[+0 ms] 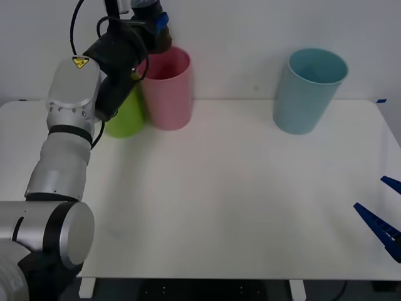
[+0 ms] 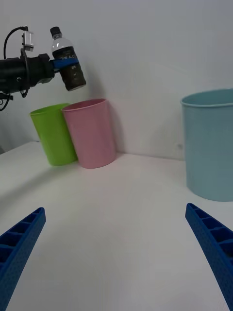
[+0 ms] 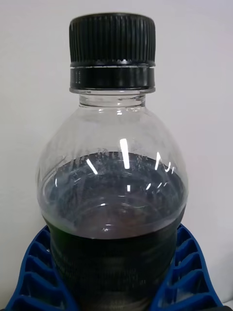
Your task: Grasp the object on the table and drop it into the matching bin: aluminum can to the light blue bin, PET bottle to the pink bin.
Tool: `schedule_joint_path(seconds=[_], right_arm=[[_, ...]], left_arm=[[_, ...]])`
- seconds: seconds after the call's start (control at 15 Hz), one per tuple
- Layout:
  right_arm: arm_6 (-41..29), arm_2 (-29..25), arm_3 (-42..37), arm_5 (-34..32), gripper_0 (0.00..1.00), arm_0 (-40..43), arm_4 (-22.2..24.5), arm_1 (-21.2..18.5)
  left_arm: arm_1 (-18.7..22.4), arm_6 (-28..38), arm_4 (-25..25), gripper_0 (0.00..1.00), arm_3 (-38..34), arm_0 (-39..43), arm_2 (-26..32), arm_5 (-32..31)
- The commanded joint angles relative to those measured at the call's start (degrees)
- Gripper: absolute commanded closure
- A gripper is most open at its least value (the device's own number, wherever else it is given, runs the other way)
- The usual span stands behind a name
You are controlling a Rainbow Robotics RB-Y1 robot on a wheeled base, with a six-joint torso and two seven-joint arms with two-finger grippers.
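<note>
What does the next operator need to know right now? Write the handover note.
Left gripper: shut on the PET bottle, held in the air above the pink bin, slightly tilted.
Right gripper: open, idle well above the table at the robot's right.
Light blue bin stands far right; a lime green bin stands beside the pink one.
Done: bottle grasped and lifted.
Left: release it into the pink bin.

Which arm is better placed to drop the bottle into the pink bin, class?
The left. Its gripper holds the PET bottle in the air close above the pink bin, while the right gripper waits open, well above the table's right edge.
</note>
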Motion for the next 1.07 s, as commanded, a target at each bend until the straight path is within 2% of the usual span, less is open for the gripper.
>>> schedule_joint_path(seconds=[0.07, 0.27, 0.4, 0.47, 0.6, 0.93, 1.07], right_arm=[[0.00, 0.00, 0.00, 0.00, 0.00, 0.00, 0.00, 0.00], [0.00, 0.00, 0.00, 0.00, 0.00, 0.00, 0.00, 0.00], [0.00, 0.00, 0.00, 0.00, 0.00, 0.00, 0.00, 0.00], [0.00, 0.00, 0.00, 0.00, 0.00, 0.00, 0.00, 0.00], [0.00, 0.00, 0.00, 0.00, 0.00, 0.00, 0.00, 0.00], [0.00, 0.00, 0.00, 0.00, 0.00, 0.00, 0.00, 0.00], [0.00, 0.00, 0.00, 0.00, 0.00, 0.00, 0.00, 0.00]], left_arm=[[0.00, -4.04, -0.04, 0.98, 4.53, -2.62, 0.21, 2.87], [-0.35, -4.31, 0.31, 0.97, 4.53, -2.62, 0.04, 3.22], [-0.35, -4.31, 0.75, 0.92, 4.61, -2.62, -0.05, 3.22], [-0.35, -4.31, 1.19, 0.77, 4.61, -2.62, -0.14, 3.22], [-0.35, -4.31, 1.72, 0.00, 4.61, -2.54, -0.14, 3.40], [-0.35, -4.66, 2.95, 0.00, 4.61, -2.36, -0.05, 3.57], [0.00, -5.10, 5.67, 0.00, 4.53, -1.83, -0.23, 3.40]])
